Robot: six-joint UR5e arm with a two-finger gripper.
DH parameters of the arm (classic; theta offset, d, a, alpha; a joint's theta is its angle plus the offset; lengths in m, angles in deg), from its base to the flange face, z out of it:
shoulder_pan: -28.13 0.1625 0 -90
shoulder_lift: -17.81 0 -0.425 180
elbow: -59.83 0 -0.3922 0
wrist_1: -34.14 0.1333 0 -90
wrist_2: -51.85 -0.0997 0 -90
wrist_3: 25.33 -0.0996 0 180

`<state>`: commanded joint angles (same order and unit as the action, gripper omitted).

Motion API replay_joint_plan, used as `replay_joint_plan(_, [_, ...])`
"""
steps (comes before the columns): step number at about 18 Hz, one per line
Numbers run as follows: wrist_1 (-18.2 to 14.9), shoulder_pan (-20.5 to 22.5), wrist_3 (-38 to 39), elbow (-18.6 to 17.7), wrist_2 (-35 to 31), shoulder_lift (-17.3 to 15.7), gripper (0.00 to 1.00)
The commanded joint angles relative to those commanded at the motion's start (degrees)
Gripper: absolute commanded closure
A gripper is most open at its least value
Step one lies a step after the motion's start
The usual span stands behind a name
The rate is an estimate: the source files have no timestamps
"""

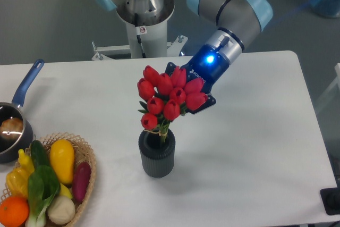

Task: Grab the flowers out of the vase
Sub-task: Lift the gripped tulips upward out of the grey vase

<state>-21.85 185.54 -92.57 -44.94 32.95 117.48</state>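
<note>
Sitting at the table's left edge, a blue-handled saucepan (13, 123) has a wicker basket (85, 155) of vegetables and fruit just below it. Near the middle, the ribbed dark vase (157, 159) stands upright on the white table (255, 147), the flowers (167, 97) rising from its mouth. The gripper (192, 95) sits right behind the red buds, which hide its fingers; its opening cannot be told.

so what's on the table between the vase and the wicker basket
Nothing: in the camera view the white table is bare between the vase and the wicker basket.
</note>
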Motion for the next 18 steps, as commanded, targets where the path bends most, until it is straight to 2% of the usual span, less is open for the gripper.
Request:
replay_joint_plan(7, [0.0,0.3,3.8,1.6,1.9,-0.1,0.56])
replay_joint_plan(18, [0.0,0.7,6.7,1.5,4.0,-1.3,0.57])
